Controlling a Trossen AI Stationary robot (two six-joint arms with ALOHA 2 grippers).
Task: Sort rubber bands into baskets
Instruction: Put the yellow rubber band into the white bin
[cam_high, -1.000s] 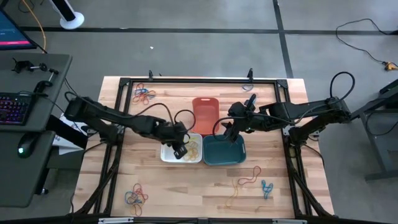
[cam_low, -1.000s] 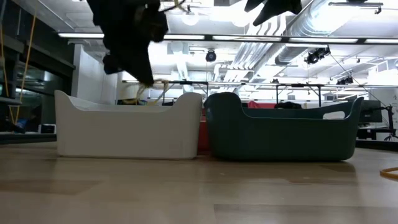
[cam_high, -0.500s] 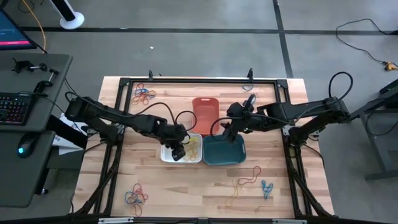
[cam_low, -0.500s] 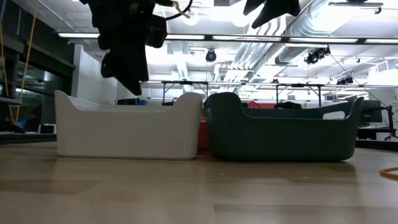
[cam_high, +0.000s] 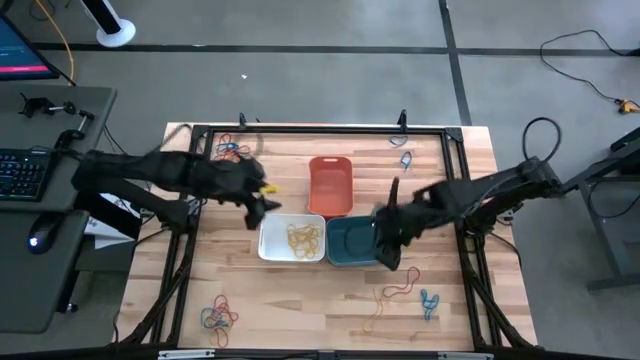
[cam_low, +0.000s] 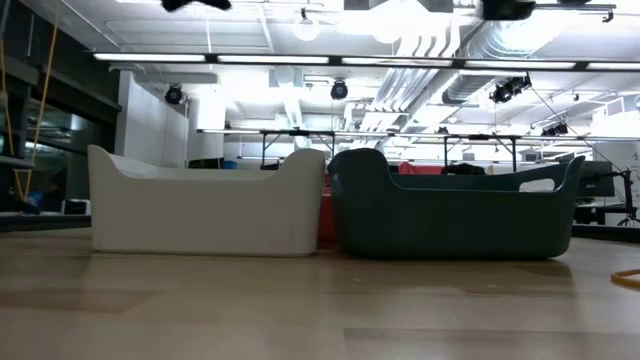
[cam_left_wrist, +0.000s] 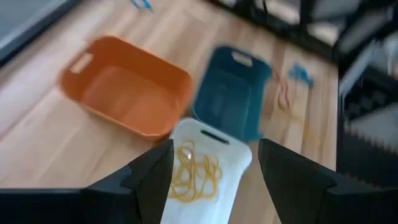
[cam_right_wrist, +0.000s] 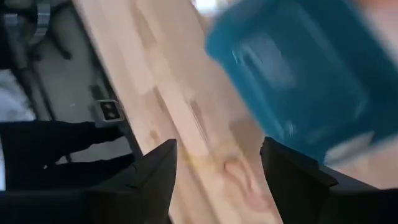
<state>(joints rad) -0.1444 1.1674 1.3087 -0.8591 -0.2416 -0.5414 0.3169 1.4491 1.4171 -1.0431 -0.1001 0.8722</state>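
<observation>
Yellow rubber bands (cam_high: 304, 237) piled in the white basket (cam_high: 272, 245), mid-table, with the teal basket (cam_high: 350, 243) touching its side and the orange basket (cam_high: 331, 184) just behind the pair. Teal and orange look empty. Plenty left loose: a mixed clump (cam_high: 218, 317) near the front left corner, another clump (cam_high: 231, 152) at the back left, red and blue strays (cam_high: 405, 285) front right.

Left gripper (cam_high: 258, 203) up off the white basket, between it and the back-left clump, jaws spread wide, nothing in them. Right gripper (cam_high: 388, 243) at the teal basket's right edge, fingers apart and empty too.

Looks like between picks, probably heading for fresh bands. Next: drop onto one clump, pinch a single loop, not a tangle, and match colour to basket.
</observation>
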